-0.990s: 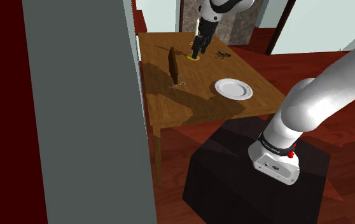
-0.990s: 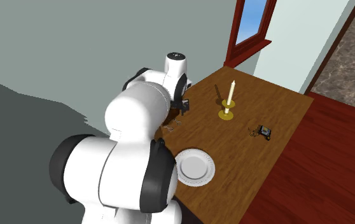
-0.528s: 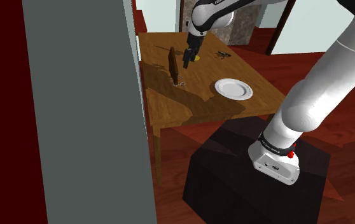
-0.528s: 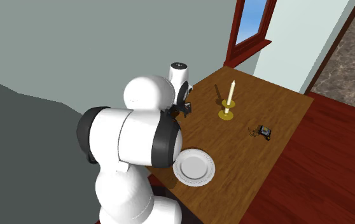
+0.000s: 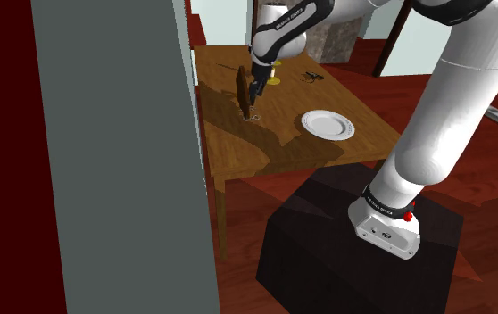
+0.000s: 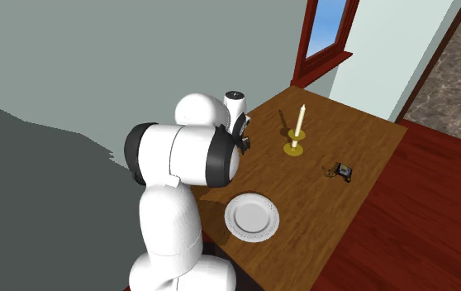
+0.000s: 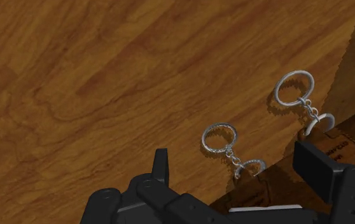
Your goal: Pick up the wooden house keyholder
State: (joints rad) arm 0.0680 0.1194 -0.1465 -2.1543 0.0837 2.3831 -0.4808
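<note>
Wrist view: end effector (image 7: 236, 156) open, fingers (image 7: 161, 167) set well apart, nothing clasped. The dark brown edge of the keyholder (image 7: 345, 143) is seen low btwn and beside them, w/ two metal hooks on it. A key ring (image 7: 219, 138) is hung by a short chain from one hook, a 2nd key ring (image 7: 294, 87) from the other. Both rings are laid flat on the wood-grain desk (image 7: 74, 76). Whether the fingers touch the keyholder cannot be told.

Shoulder view: keyholder (image 5: 241, 87) is stood upright on edge on the desk (image 5: 274, 147), in its far part. The end effector (image 5: 255, 89) is pointed down, just beside the keyholder on the shoulder view's right. A yellow candle holder (image 5: 275, 80) is seen just behind the arm (image 5: 452, 89). A white plate (image 5: 327, 124) is well apart from the keyholder, nearer the black stand (image 5: 354, 250). A small dark item (image 5: 312, 77) lies at the far part.

2nd exterior view: white candle (image 6: 301, 118) upright in its holder (image 6: 294, 149), mid-desk. Plate (image 6: 252, 217) near the arm (image 6: 183, 157). Small dark item (image 6: 344, 171) lies toward that view's right.
</note>
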